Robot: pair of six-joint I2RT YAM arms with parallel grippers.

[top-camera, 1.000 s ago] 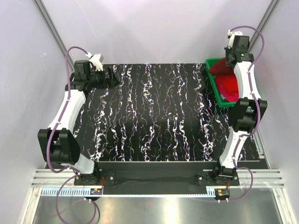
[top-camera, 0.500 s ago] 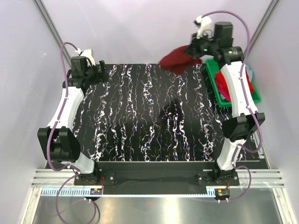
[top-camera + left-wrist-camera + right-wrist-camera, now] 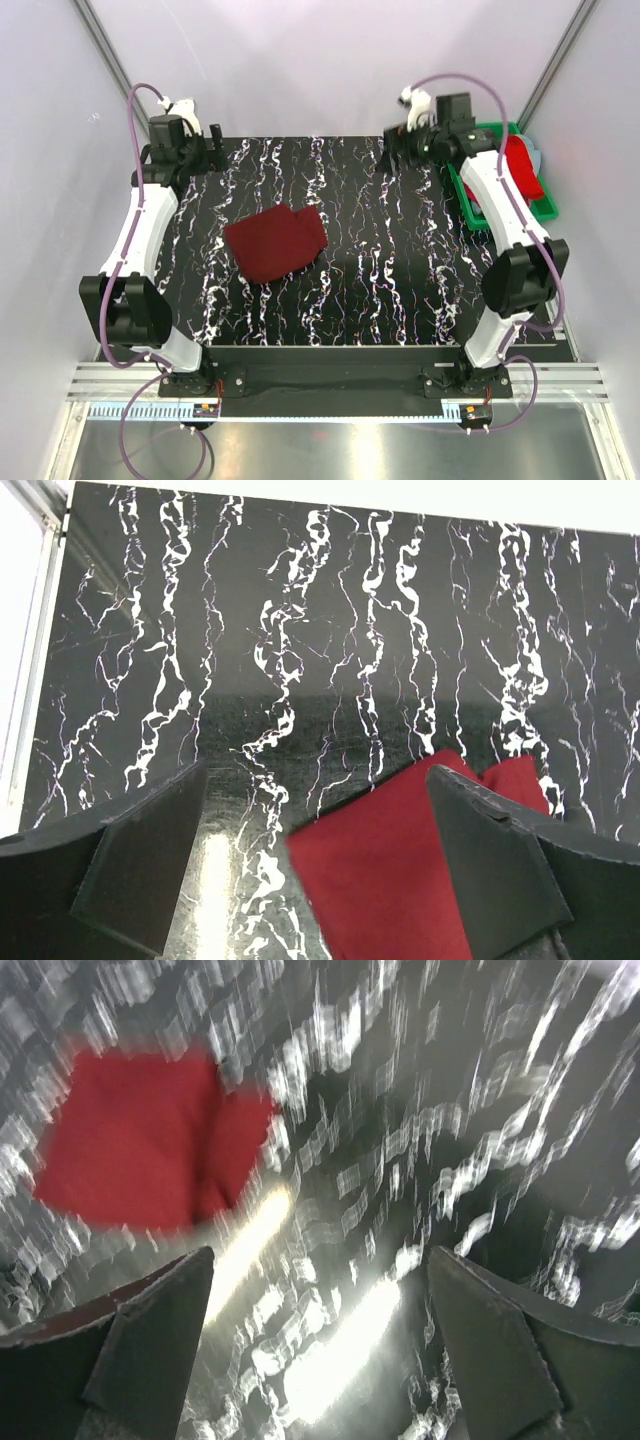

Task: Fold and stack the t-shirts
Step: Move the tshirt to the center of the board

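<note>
The right hand [image 3: 398,147] hangs over the far edge of the black marbled tabletop [image 3: 400,280], just left of the green plastic bin [image 3: 466,198]; its wrist view, though blurred, shows its fingers [image 3: 150,1340] spread wide with nothing between them. The left hand [image 3: 222,156] sits at the far left corner of the tabletop, its fingers [image 3: 150,850] likewise spread and empty. The dark maroon t-shirt [image 3: 275,243] lies spread fairly flat and unfolded on the tabletop, left of centre; it is well apart from both hands and nearer the left arm. Both wrist cameras look down on it from a distance. A bright red t-shirt [image 3: 522,165] rests in the bin at the far right corner, partly hidden behind the right arm.
</note>
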